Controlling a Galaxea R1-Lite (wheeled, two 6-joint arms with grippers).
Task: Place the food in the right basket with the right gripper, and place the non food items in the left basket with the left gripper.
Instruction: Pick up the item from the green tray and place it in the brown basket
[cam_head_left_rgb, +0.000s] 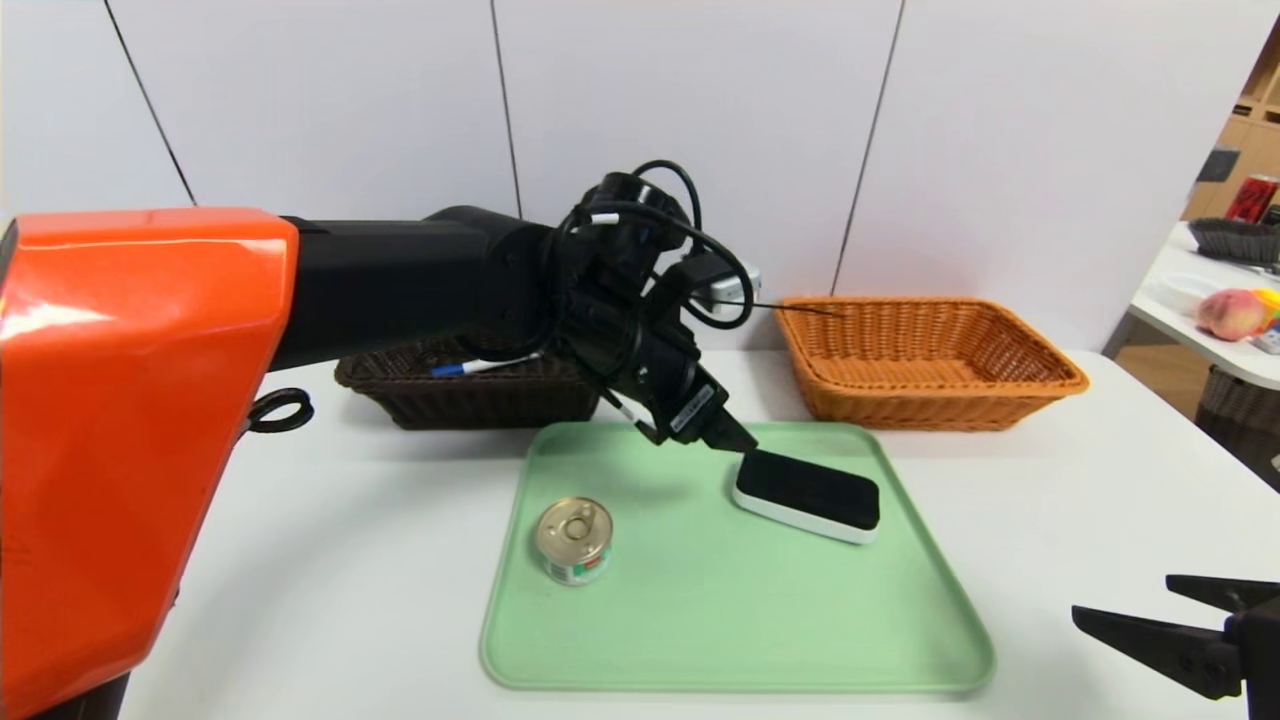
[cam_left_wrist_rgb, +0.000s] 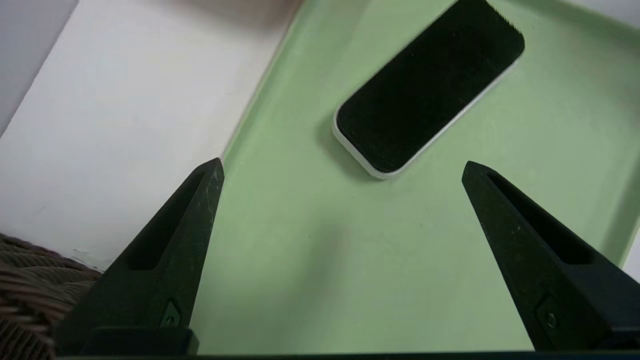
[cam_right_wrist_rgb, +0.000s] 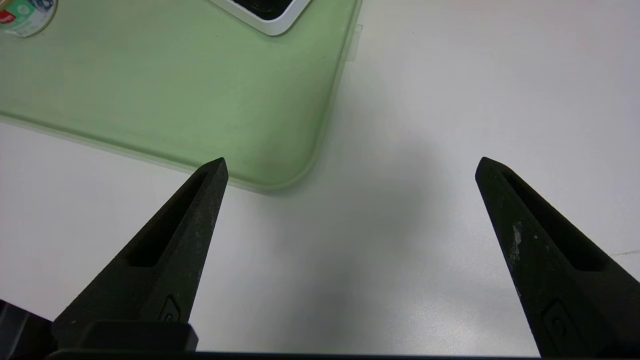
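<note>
Head view: left gripper (cam_left_wrist_rgb: 343, 162) above green tray (cam_head_left_rgb: 740, 630), white table (cam_head_left_rgb: 330, 560).

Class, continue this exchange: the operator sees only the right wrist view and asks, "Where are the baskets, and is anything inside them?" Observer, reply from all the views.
Observer: Both stand beyond the tray; the marker lies in the dark brown basket, and the orange-tan basket holds nothing.
Operator: I get only a corner of the eraser. Where is the left gripper?
Observer: Over the tray's far part, near the eraser, its fingers apart with nothing between them.
Operator: And the can's top?
Observer: The can stands upright on the tray, its gold pull-tab lid facing up.
</note>
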